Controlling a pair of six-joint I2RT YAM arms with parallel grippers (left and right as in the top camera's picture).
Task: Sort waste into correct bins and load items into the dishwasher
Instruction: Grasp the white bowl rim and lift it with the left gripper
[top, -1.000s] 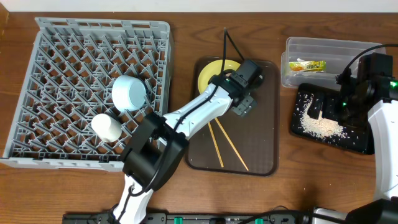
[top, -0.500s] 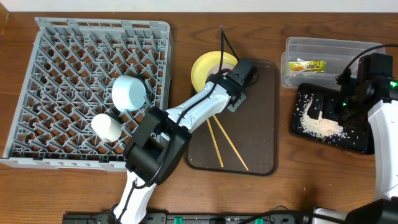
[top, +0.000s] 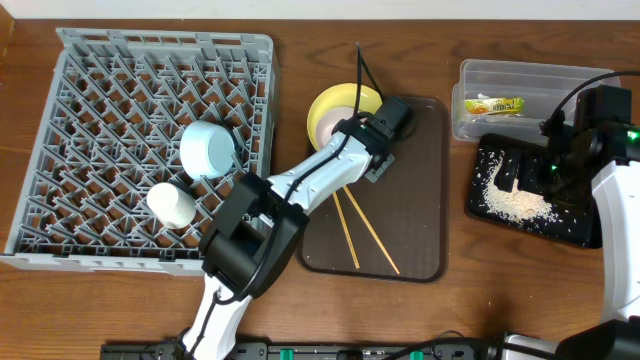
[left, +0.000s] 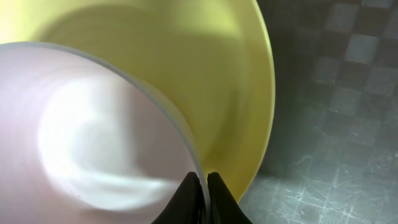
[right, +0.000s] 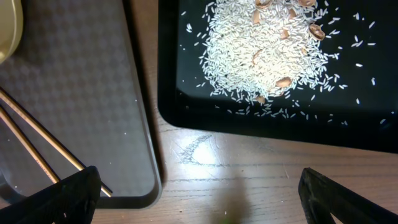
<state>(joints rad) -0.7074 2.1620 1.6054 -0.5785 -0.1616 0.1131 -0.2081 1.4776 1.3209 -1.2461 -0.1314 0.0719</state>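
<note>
The sorting looks largely done, while the loading is judged to be about half finished. Two items are lodged among the pegs of the dish rack at the left of the table: the light blue cup and, nearer the front edge, the small white cup. The brown serving tray is not yet cleared. At the right, the clear tub holds the snack wrapper, and the black tray just beside it carries a heap of rice crumbs, so no loose waste is seen elsewhere. The yellow plate is found at the far left corner of the serving tray, overhanging its edge, with the white bowl inside it. The chopsticks lie side by side on the tray below. Plate, bowl and chopsticks are thus left to be loaded.

The left gripper is closed to a narrow slit on the bowl's rim, one finger inside and one outside (whether the bowl is lifted clear of the plate cannot be told). The right gripper is held wide open over the near edge of the black tray, and nothing is grasped by it.
</note>
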